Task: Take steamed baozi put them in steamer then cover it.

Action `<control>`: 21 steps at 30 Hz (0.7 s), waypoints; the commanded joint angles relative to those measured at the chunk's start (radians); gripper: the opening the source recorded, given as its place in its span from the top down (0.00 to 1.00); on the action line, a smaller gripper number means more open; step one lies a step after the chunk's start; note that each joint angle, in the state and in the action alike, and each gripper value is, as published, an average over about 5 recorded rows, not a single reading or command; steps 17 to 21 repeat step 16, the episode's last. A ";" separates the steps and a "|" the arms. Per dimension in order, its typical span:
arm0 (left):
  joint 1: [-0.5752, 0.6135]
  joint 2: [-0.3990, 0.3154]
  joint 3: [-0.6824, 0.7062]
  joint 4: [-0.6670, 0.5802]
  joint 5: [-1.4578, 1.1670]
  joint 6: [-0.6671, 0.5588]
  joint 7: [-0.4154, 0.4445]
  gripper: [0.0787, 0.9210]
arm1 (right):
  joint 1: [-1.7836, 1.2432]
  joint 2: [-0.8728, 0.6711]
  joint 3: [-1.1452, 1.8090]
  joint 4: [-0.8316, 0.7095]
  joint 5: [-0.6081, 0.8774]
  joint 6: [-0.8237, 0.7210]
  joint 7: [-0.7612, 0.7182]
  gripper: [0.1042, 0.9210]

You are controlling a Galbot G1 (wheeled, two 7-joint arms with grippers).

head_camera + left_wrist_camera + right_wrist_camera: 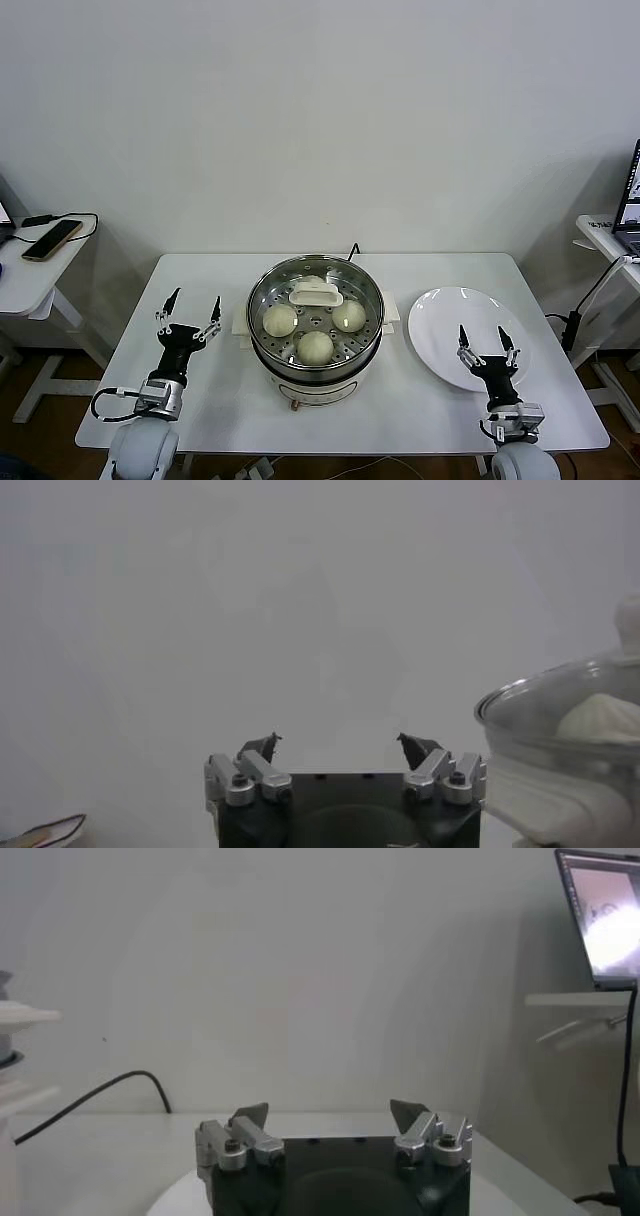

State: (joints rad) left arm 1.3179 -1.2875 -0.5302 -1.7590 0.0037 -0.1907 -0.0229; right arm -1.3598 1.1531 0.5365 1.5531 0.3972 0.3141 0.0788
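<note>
The steamer [262,335] stands at the table's centre. The clear cover sits on it, with its cream handle [315,294] at the middle. Three baozi [279,320] [349,316] [315,347] show through the glass; a fourth is not clearly seen behind the handle. My left gripper [195,297] is open and empty, left of the steamer and apart from it. My right gripper [481,331] is open and empty over the near edge of the white plate [450,305]. The left wrist view shows my left gripper [340,742] open, with the cover [560,695] over a baozi [600,718].
The white plate holds nothing. A black cable [100,1093] runs behind the steamer. Side tables stand at far left, with a phone [50,240], and far right, with a laptop [600,913]. The right wrist view shows my right gripper [329,1110] open.
</note>
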 commanded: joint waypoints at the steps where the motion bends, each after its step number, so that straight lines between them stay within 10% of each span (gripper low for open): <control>1: 0.010 0.002 -0.011 0.017 -0.008 -0.023 0.001 0.12 | -0.011 0.002 0.004 0.008 0.002 -0.008 -0.003 0.12; 21: 0.025 0.003 -0.016 0.010 -0.002 -0.030 0.000 0.12 | -0.020 -0.001 0.002 0.015 0.002 -0.007 0.002 0.12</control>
